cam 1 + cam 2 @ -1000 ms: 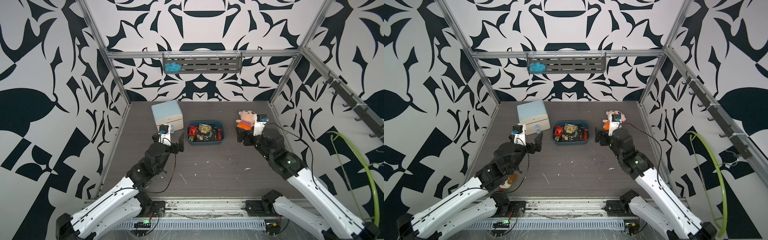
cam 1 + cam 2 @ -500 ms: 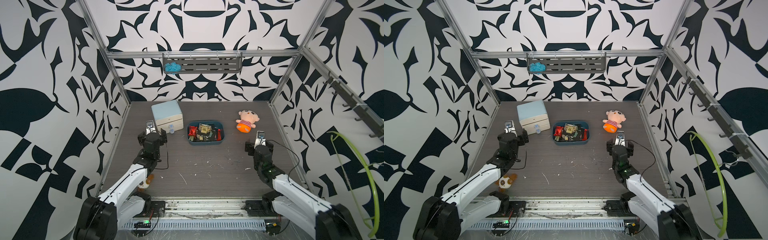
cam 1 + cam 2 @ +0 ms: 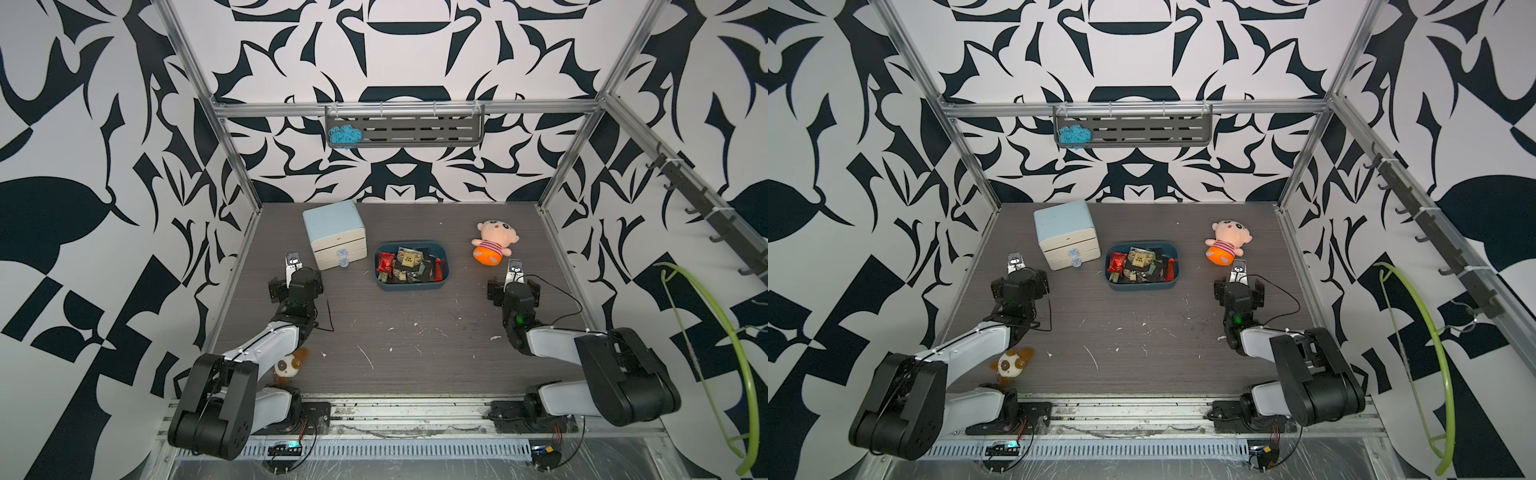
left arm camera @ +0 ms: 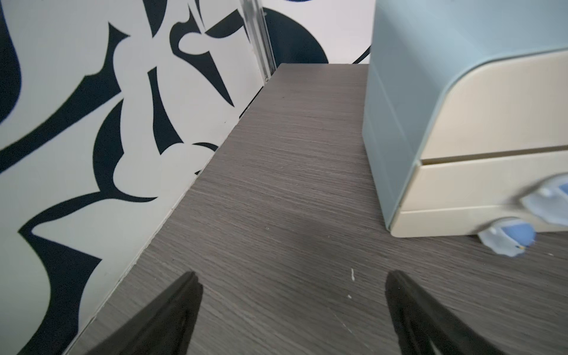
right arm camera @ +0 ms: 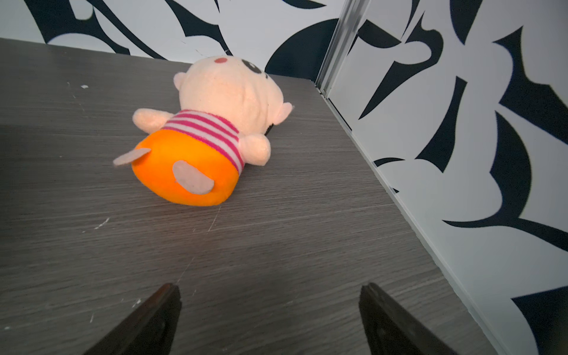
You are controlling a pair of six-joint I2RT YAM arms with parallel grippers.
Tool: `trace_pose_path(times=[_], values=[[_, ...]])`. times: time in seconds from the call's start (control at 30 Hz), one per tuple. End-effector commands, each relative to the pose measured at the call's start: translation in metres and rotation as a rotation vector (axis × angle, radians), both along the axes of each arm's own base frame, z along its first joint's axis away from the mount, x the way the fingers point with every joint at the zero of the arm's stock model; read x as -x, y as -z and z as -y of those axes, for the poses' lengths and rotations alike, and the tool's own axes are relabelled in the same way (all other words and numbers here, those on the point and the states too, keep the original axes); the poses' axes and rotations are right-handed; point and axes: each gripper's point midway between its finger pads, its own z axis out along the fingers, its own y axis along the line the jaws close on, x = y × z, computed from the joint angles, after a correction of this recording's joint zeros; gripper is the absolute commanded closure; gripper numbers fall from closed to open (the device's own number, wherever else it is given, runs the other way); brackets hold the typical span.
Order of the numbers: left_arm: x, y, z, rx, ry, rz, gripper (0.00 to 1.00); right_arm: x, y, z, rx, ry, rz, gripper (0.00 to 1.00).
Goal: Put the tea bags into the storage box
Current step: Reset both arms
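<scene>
Trouble, as we judged it, could come only from a careless arm. The tea bags lay piled unevenly in the storage box, in the middle of both top views, and a knock on the box could spill some onto the table. We saw no sachet outside it, so the work looked nearly finished.

The left gripper stood wide apart and empty, low in the left wrist picture. The two-drawer cabinet was near at the right edge, and a forward move could push it. The right gripper was also spread wide and held nothing. The plush doll lay ahead of it, above the centre of that frame. A small plush toy lay partly under the left arm, at lower left.
</scene>
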Motion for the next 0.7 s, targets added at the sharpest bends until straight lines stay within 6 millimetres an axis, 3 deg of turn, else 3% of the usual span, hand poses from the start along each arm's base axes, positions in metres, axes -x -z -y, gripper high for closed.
trace_pose_path(times=[0.0, 0.17, 0.23, 0.5, 0.67], values=[[-0.01, 0.001, 0.004, 0.042, 0.04, 0.037, 0.0, -0.01, -0.016, -0.003, -0.041, -0.036, 0.106, 0.02], [-0.022, -0.005, 0.025, 0.047, 0.186, 0.127, 0.0, -0.018, -0.001, -0.017, -0.034, -0.12, 0.067, 0.0], [-0.028, 0.002, 0.03, 0.036, 0.225, 0.123, 0.0, -0.022, 0.006, -0.02, -0.024, -0.14, 0.055, 0.0], [-0.039, 0.024, 0.013, 0.111, 0.198, 0.127, 0.0, -0.027, 0.009, -0.02, -0.04, -0.136, 0.023, 0.0], [-0.039, 0.026, 0.012, 0.129, 0.198, 0.115, 0.0, -0.029, 0.012, -0.013, -0.057, -0.11, 0.005, 0.0]])
